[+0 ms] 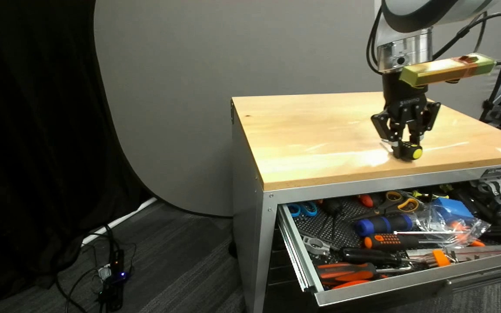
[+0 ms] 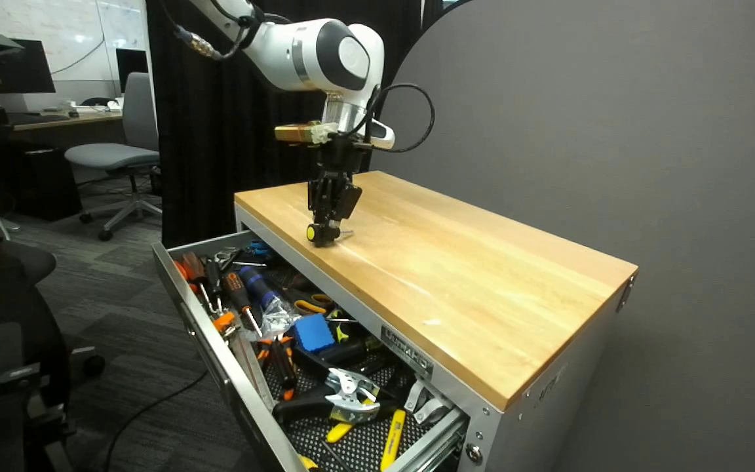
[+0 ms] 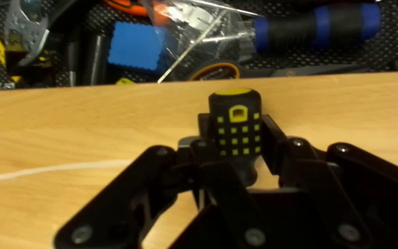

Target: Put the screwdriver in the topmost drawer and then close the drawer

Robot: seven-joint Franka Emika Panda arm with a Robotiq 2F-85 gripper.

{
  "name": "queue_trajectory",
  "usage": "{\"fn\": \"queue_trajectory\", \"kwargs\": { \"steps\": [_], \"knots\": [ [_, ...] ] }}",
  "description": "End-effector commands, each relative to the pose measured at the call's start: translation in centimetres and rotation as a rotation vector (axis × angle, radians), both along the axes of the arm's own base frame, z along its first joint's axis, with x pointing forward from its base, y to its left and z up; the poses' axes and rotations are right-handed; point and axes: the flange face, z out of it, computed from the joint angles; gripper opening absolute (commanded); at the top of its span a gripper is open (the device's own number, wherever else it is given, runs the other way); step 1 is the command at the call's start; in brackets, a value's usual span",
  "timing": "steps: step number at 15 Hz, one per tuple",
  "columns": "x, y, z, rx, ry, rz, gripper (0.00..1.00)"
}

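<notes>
In an exterior view, left to right: the wide grey metal topmost drawer (image 2: pixel 208 328) stands open; the stubby black-and-yellow screwdriver (image 2: pixel 316 235) is pinched in the black jointed gripper (image 2: pixel 326 229), close to the pale wooden tabletop (image 2: pixel 469 288) — best raised clear of its edge, then lowered deep before release.

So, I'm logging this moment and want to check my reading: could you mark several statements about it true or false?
1. The gripper holds the screwdriver. True.
2. The screwdriver is marked with red. False: it is marked with yellow.
3. A blue block lies in the top drawer. True.
4. The drawer is shut. False: it stands open.
5. The screwdriver is not yet in the drawer. True: it is at the tabletop, near the drawer-side edge; whether it touches the wood, I cannot tell.
</notes>
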Motion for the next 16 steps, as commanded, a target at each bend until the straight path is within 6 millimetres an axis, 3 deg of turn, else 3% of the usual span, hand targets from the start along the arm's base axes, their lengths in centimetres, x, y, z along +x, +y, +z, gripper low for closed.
{"fn": "queue_trajectory", "kwargs": {
  "steps": [1, 5, 7, 12, 13, 14, 16],
  "knots": [
    [-4.8, -3.7, 1.3, -0.036, 0.056, -0.093, 0.17],
    [-9.1, -5.5, -0.5, -0.020, 0.074, -0.210, 0.16],
    [-10.9, -4.7, -2.1, -0.007, 0.043, -0.260, 0.14],
    [-13.2, -2.4, -5.7, -0.021, -0.008, -0.315, 0.15],
    [-13.4, -1.9, -6.0, -0.023, -0.022, -0.329, 0.27],
    [-13.7, -1.5, -6.3, -0.025, -0.035, -0.330, 0.60],
    [-14.4, -1.8, -6.2, -0.036, -0.027, -0.297, 0.67]
  ]
}}
